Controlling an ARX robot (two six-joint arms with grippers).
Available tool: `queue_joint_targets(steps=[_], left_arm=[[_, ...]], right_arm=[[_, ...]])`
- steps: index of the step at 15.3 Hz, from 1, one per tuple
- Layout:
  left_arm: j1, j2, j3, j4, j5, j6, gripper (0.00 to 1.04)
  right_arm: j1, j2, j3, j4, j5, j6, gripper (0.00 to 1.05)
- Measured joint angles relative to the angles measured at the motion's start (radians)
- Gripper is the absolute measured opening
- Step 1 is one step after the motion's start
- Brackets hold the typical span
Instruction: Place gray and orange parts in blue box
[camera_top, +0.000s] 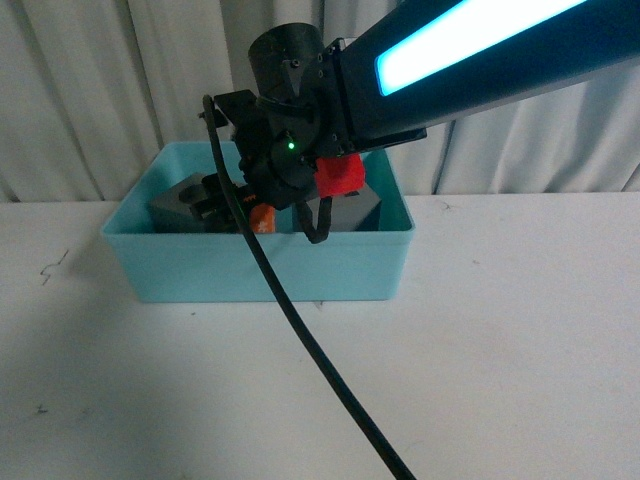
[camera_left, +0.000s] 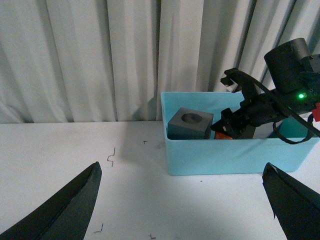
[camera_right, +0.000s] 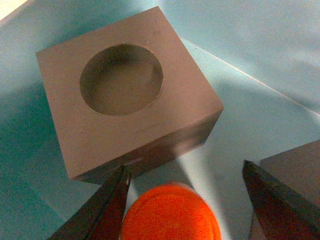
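Note:
The blue box (camera_top: 260, 268) stands on the white table, also seen from the left wrist (camera_left: 235, 157). Inside lie a gray cube with a round recess (camera_top: 180, 205) (camera_left: 189, 125) (camera_right: 130, 100), a second gray cube (camera_top: 350, 212) (camera_right: 300, 165), and the orange cylinder (camera_top: 263, 220) (camera_left: 223, 136) (camera_right: 170, 215) between them. My right gripper (camera_top: 262, 210) (camera_right: 184, 175) reaches down into the box, open, its fingers apart on either side of the orange cylinder without touching it. My left gripper (camera_left: 182, 167) hangs open over bare table in front of the box, holding nothing.
A black cable (camera_top: 330, 370) trails from the right wrist across the table toward the near edge. White curtains (camera_left: 100, 55) close off the back. Small dark marks (camera_left: 111, 157) dot the table left of the box.

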Motion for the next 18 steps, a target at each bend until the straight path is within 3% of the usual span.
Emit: queue_joint_targets(steps=[1,2,3,4,5,6,7,18], left_arm=[[0.0,0.0,0.0,0.0,0.0,0.0,0.98],[0.0,0.0,0.0,0.0,0.0,0.0,0.98],[0.0,0.0,0.0,0.0,0.0,0.0,0.98],[0.0,0.0,0.0,0.0,0.0,0.0,0.98],[0.0,0.0,0.0,0.0,0.0,0.0,0.98],[0.0,0.0,0.0,0.0,0.0,0.0,0.98],[0.0,0.0,0.0,0.0,0.0,0.0,0.98],[0.0,0.0,0.0,0.0,0.0,0.0,0.98]], right_arm=[[0.0,0.0,0.0,0.005,0.0,-0.001,0.77],[0.0,0.0,0.0,0.015,0.0,-0.001,0.96],[-0.002,-0.036,-0.071,0.092,-0.008,-0.002,0.98],[-0.028,-0.204,-0.28,0.249,0.005,-0.003,0.98],[-0.119,-0.567,-0.631,0.418,0.035,-0.027,0.98],[-0.266,-0.955,-1.085,0.449,0.025,0.043,0.98],[-0.314,-1.119,-1.306,0.419,0.031,0.085,0.98],[-0.319,-1.482,-1.651,0.288,0.037,0.228,0.98]])
